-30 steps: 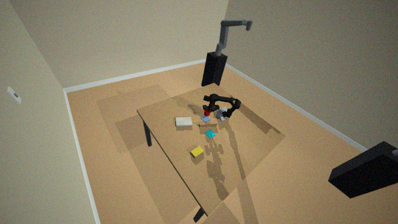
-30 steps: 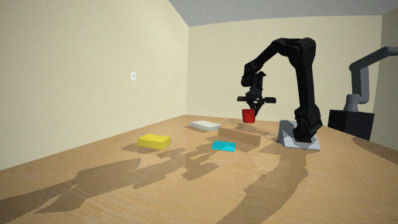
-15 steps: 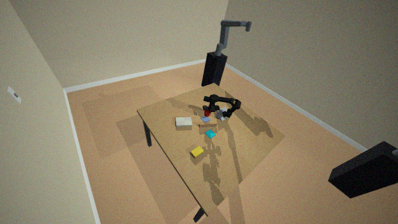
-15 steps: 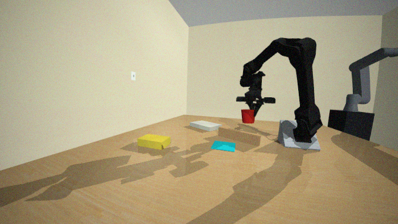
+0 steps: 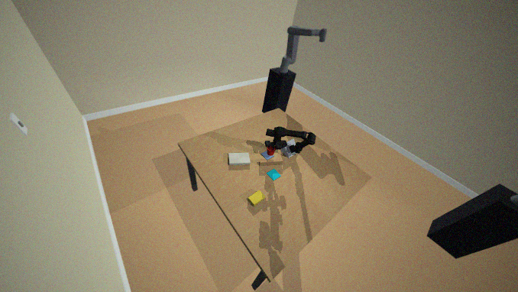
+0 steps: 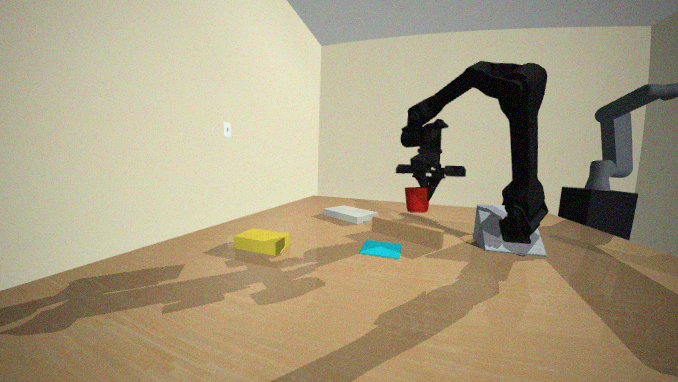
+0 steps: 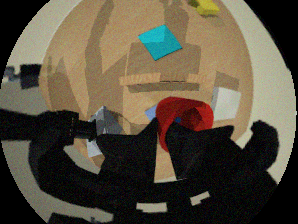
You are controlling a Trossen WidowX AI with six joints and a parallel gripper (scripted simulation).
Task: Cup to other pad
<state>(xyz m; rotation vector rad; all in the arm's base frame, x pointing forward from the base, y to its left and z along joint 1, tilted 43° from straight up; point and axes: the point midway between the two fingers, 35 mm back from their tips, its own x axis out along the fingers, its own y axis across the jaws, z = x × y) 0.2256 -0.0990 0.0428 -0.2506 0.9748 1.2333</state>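
My gripper (image 5: 272,147) (image 6: 426,191) (image 7: 158,120) is shut on the rim of the red cup (image 5: 270,150) (image 6: 416,200) (image 7: 188,115). It holds the cup upright, a little above the table, over the blue-grey pad (image 5: 264,155). The cyan pad (image 5: 273,174) (image 6: 380,248) (image 7: 158,42) lies flat nearer the table's front. A low wooden bar (image 5: 270,163) (image 6: 407,232) (image 7: 162,86) stands between the two pads. I cannot see marbles inside the cup in any view.
A white block (image 5: 239,158) (image 6: 350,214) lies left of the cup. A yellow block (image 5: 256,197) (image 6: 262,241) (image 7: 205,6) lies further forward. The arm's grey base (image 6: 487,231) stands to the right. A dark box (image 6: 597,210) with a grey arm stands behind the table.
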